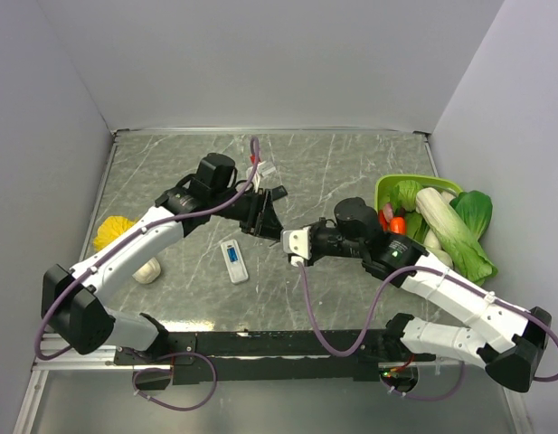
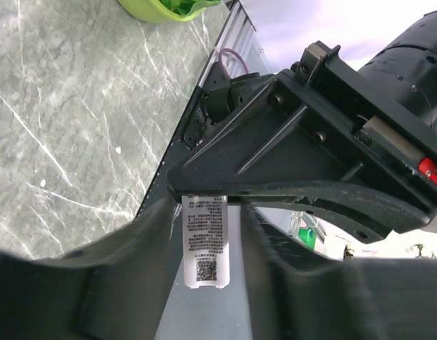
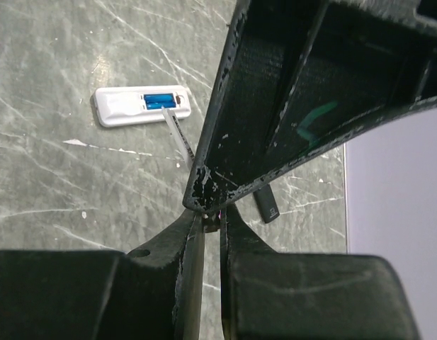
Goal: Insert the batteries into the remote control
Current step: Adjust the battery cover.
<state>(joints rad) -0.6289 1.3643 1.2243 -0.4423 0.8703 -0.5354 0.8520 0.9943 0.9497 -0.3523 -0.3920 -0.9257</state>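
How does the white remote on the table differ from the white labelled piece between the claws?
The remote lies flat on the table. The labelled piece is up off it, between the fingers of the left claw. The remote shows two blue batteries in its open back, whereas the labelled piece shows printed text and a square code. Both are white and oblong.

My black gripper [image 3: 212,217] pinches a thin pale sliver [image 3: 213,224] between its nearly touching fingertips. The other arm's black ribbed finger [image 3: 296,92] crosses just above them. On the grey marbled tabletop [image 3: 62,177] lies a white rectangular remote [image 3: 119,108], two blue cylindrical batteries [image 3: 158,100] in its open bay.
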